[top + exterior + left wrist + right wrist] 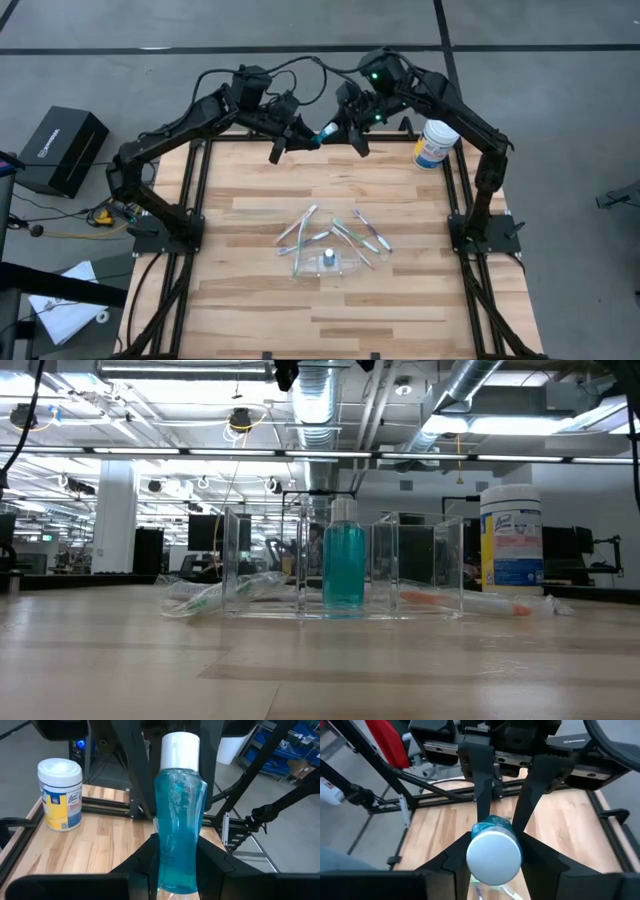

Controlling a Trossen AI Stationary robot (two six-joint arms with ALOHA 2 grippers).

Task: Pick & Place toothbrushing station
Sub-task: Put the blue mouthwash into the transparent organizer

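My left gripper (303, 138) is shut on a teal bottle with a white cap (325, 132), high above the table's far edge. My right gripper (347, 124) faces it, open, with its fingers on either side of the cap (494, 857). On the table, a small clear container (338, 264) rests on its base and holds a second teal bottle (344, 565) upright. Several thin toothbrushes (345, 235) lie flat around it. My left gripper pinches the bottle's lower body (177, 865), near its base end, between its two fingers. The fingers come from the table's left. The bottle is lifted clear and its cap (180, 750) points toward the right gripper. I cannot tell whether my right gripper touches the cap.
A large white tub with a blue-yellow label (436, 143) stands at the table's far right corner. A black frame (190, 200) runs along the left and right edges. Bare wood (300, 320) lies in front of the container.
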